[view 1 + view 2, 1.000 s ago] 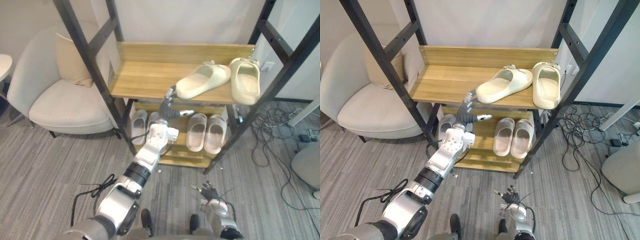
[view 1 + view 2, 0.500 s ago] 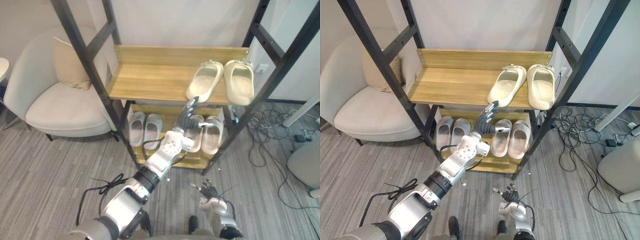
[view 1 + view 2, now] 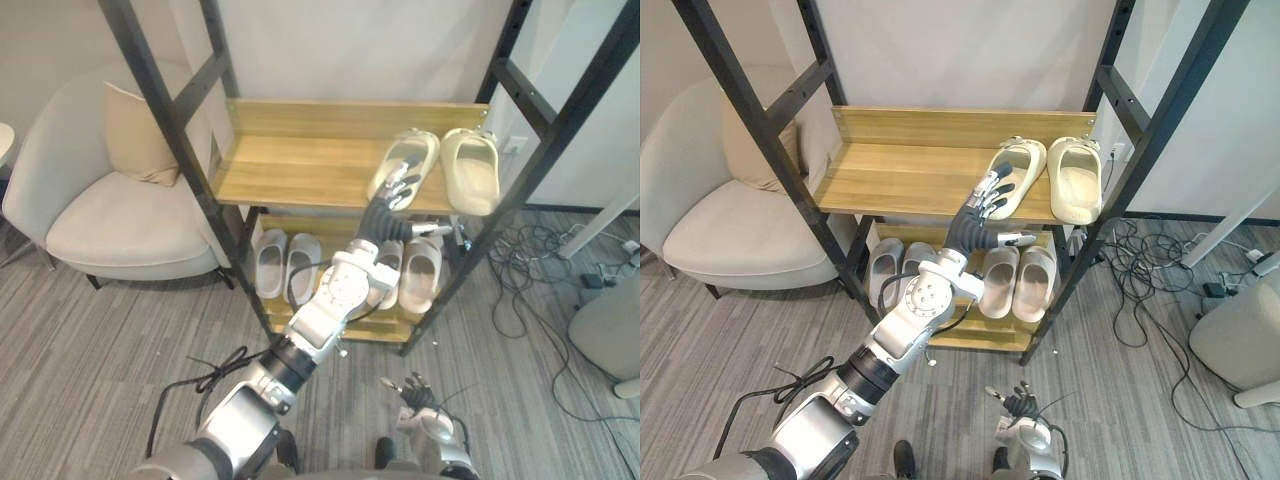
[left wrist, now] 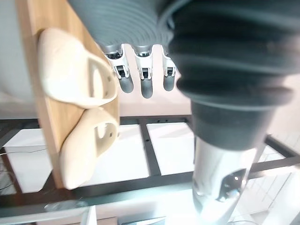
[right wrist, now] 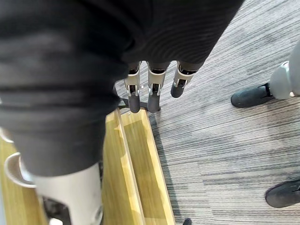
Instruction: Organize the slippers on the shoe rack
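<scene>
Two cream slippers lie side by side at the right end of the wooden upper shelf (image 3: 290, 165), the left one (image 3: 410, 158) and the right one (image 3: 470, 168); the left wrist view also has them (image 4: 70, 70) (image 4: 89, 145). My left hand (image 3: 392, 192) reaches up to the shelf's front edge. It is open, its straight fingers (image 4: 143, 84) against the near end of the left cream slipper. On the lower shelf stand a pale grey pair (image 3: 288, 266) and a pinkish pair (image 3: 420, 275). My right hand (image 3: 415, 392) hangs low over the floor, open, its fingers (image 5: 152, 89) straight.
The rack's black slanted posts (image 3: 165, 120) (image 3: 560, 130) flank the shelves. A cream armchair (image 3: 110, 215) with a cushion stands to the left. Loose cables (image 3: 545, 270) lie on the grey floor to the right, beside a white base (image 3: 610, 330).
The left cream slipper has been turned from lying crosswise to lying parallel beside the other. My left hand has moved right and up with it. The view has shifted a little.
</scene>
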